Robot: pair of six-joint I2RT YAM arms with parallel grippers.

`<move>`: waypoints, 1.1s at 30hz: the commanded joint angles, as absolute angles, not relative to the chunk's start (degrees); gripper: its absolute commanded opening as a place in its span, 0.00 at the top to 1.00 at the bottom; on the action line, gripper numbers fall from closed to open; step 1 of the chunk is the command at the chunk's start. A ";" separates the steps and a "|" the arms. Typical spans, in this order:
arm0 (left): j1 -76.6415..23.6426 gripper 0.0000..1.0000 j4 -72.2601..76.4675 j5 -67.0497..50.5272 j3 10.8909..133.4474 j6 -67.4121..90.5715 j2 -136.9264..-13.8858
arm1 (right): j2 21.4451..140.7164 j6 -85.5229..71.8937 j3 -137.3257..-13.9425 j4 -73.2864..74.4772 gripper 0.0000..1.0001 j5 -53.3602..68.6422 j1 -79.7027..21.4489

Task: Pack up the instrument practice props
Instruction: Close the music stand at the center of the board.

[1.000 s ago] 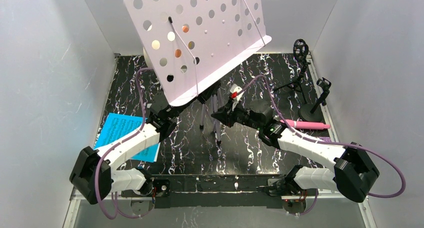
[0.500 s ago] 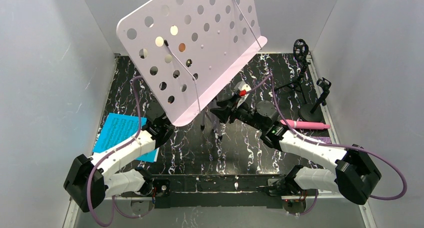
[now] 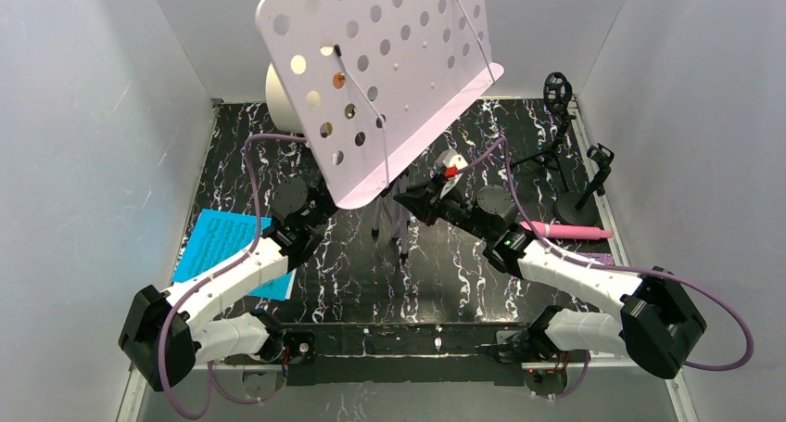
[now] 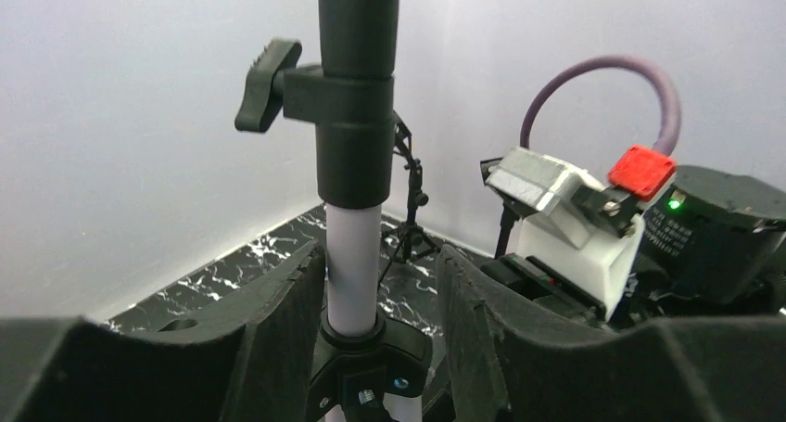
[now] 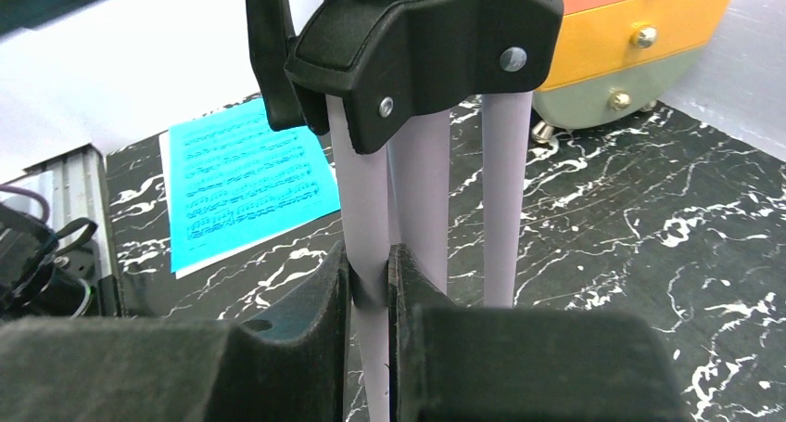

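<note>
The lilac perforated music rack (image 3: pixel 380 79) stands mid-table on its tripod legs. My left gripper (image 4: pixel 380 292) is open around the rack's lilac pole (image 4: pixel 355 264), just above the black leg hub; the right finger stands clear of the pole. My right gripper (image 5: pixel 369 283) is shut on one tripod leg (image 5: pixel 366 218) below the black hub (image 5: pixel 417 42). From above, both grippers (image 3: pixel 320 207) (image 3: pixel 408 204) meet under the rack's plate. A blue sheet-music page (image 3: pixel 218 246) lies at the left. The pink microphone (image 3: pixel 565 229) lies at the right, near two black mic tripods (image 3: pixel 556 116) (image 3: pixel 593 176).
A cream chest of drawers with orange, yellow and grey-green fronts sits at the back, partly behind the rack's plate. White walls close in the black marbled table (image 3: pixel 445 274) on three sides. The right arm's wrist camera (image 4: pixel 575 209) is close beside the pole.
The rack's plate leaned left, then swung back right and more upright. My left arm shifted slightly with the pole. The right arm stayed at the legs.
</note>
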State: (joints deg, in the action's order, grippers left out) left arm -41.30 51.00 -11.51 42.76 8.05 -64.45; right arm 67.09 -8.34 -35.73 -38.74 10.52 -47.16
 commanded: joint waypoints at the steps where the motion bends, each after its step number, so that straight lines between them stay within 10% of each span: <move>1: -41.61 0.53 52.64 -11.76 46.43 6.47 -62.70 | 66.36 -9.94 -35.48 -42.68 0.99 8.46 -46.67; 16: -41.59 0.49 53.43 -11.09 49.84 1.26 -68.41 | 67.21 -8.63 -36.36 -40.31 0.99 13.25 -46.61; 25: -41.58 0.98 53.31 -14.04 51.54 -1.12 -67.69 | 67.24 -7.66 -37.39 -40.57 0.99 11.94 -46.66; 33: -41.64 1.00 53.67 -15.35 48.93 4.37 -65.39 | 66.00 -6.60 -42.83 -42.70 0.99 11.22 -46.66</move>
